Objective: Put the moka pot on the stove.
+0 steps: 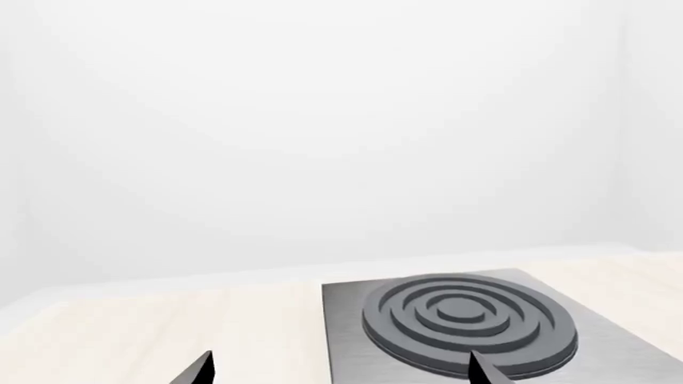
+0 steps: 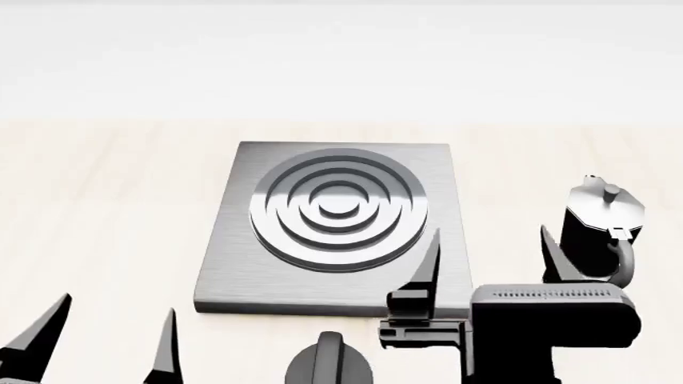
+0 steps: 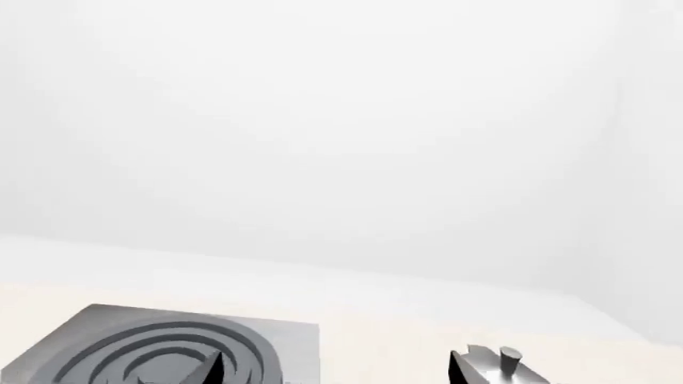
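Observation:
The moka pot (image 2: 600,227), black with a silver lid and knob, stands upright on the pale table to the right of the stove (image 2: 449,200); its lid also shows in the right wrist view (image 3: 504,362). The stove, a grey slab with a ring burner, lies mid-table and shows in the left wrist view (image 1: 353,328) and the right wrist view (image 3: 96,336). My right gripper (image 2: 489,256) is open and empty, near the stove's front right corner, just left of the pot. My left gripper (image 2: 107,332) is open and empty, off the stove's front left.
A short black dial knob (image 2: 329,364) sits in front of the stove's near edge. The light wooden table (image 2: 107,200) runs back to a white wall.

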Tool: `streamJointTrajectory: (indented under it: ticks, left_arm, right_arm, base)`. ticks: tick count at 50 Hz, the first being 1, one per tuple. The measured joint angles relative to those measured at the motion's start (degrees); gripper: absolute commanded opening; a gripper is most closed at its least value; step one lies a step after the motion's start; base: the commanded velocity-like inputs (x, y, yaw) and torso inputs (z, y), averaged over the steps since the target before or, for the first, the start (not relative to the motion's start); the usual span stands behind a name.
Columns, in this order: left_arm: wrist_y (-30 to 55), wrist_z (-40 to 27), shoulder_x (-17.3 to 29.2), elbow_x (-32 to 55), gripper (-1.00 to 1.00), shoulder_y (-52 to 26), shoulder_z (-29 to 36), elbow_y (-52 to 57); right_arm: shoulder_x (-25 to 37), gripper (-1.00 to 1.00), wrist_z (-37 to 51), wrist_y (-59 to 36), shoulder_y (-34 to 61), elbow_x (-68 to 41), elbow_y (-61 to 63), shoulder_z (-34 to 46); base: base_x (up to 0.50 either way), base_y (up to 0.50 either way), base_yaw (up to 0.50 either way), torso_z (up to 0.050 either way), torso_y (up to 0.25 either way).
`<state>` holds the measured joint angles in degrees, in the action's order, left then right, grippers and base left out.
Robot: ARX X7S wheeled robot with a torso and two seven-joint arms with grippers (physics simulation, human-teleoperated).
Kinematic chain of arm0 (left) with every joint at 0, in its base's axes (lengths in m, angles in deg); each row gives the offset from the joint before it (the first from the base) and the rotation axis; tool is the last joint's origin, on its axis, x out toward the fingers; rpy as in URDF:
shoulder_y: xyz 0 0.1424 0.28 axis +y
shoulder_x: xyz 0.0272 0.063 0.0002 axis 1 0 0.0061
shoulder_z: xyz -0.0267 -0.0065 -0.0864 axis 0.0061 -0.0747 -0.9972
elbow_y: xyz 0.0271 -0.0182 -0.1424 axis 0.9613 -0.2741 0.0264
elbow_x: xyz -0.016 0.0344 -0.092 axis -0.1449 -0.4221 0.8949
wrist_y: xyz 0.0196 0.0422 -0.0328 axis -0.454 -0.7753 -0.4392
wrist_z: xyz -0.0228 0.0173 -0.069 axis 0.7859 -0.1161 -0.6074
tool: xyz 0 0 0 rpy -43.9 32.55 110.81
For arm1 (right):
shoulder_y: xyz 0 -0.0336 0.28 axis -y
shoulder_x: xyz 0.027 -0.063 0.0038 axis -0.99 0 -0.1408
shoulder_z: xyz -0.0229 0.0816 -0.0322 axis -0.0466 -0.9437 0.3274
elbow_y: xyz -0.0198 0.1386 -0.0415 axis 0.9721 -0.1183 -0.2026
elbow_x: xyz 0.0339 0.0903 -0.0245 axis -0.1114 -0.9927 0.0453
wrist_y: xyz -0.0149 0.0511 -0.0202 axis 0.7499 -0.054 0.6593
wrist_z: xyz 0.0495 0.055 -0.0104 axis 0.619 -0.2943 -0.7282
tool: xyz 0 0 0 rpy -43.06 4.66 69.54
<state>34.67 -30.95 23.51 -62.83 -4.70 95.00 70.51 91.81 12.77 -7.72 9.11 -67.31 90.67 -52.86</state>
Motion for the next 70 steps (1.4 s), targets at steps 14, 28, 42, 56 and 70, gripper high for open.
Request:
streamJointTrajectory:
  ticks: [14,28,42,56,70]
  left_arm:
    - [0.0,0.0,0.2,0.6,1.0,-0.4,-0.1,-0.3]
    - [0.0,0.2,0.4,1.3,1.0,-1.0,-0.3,-0.9]
    - [0.1,0.3,0.6,1.9,1.0,-1.5,-0.3,-1.1]
    - [0.2,0.3,1.0,2.2,1.0,-1.7,-0.4,-1.1]
    - [0.2,0.1,1.3,2.5,1.0,-1.5,-0.4,-0.7]
  right_arm:
    - [3.0,1.0,2.6,-8.9,3.0,-0.4,4.4,-3.2]
    - [6.0,1.0,2.3,-13.2,3.4,-4.0,7.1,-8.6]
    - [7.7,1.0,-1.1,-15.6,4.3,-10.5,4.9,-14.3]
    - [8.1,1.0,-6.3,-14.6,4.0,-17.0,-0.5,-19.5]
    - [9.0,1.0,-10.4,-14.1,3.5,-20.6,-5.4,-22.4]
  base:
    - [0.0,0.0,0.0,0.0,0.0]
    - [0.0,0.0,0.0,0.0,0.0]
    - [0.0,0.0,0.0,0.0,0.0]
    - [0.0,0.0,0.0,0.0,0.0]
    - [0.0,0.0,0.0,0.0,0.0]
